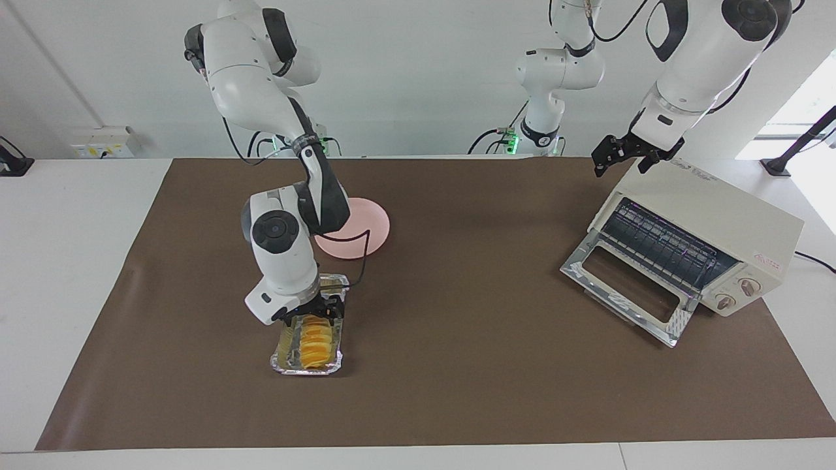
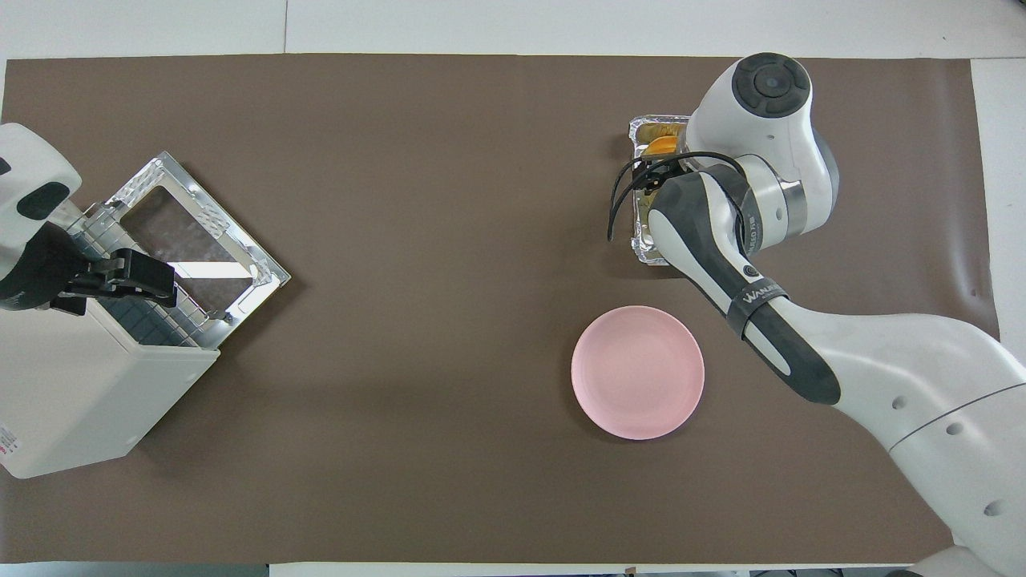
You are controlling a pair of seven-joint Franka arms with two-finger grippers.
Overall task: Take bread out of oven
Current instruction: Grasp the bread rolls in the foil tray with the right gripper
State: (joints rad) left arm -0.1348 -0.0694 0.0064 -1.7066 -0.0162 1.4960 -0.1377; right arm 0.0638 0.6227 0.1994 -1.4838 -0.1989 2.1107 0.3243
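- Facing view: the oven [image 1: 692, 241] stands at the left arm's end of the worktop [image 1: 457, 365], its door [image 1: 626, 287] dropped flat and the rack [image 1: 659, 243] bare, so the bread [image 1: 315, 344] is already out of it.
- The bread lies in a foil tray [image 1: 287, 362] at the right arm's end, farther from the robots than the pink plate [image 1: 366, 228].
- The right gripper [image 1: 316, 313] is down at about the middle of the tray, its fingers to either side of the loaf; they are open and do not grip it yet.
- The left gripper [image 1: 620, 156] hangs over the oven's top corner, fingers spread, holding nothing; that arm waits.
- By my reading the task is not done yet: the grasp and the move are still to come.
- Overhead view: the right arm covers most of the tray [image 2: 641, 240]; only the bread's tip [image 2: 662, 145] shows at the end farther from the robots.
- The right gripper [image 2: 653, 178] sits over the loaf's middle here, its fingers hidden.
- The left gripper [image 2: 136, 276] is over the oven's [image 2: 88, 393] open mouth, and the plate [image 2: 638, 371] is bare.
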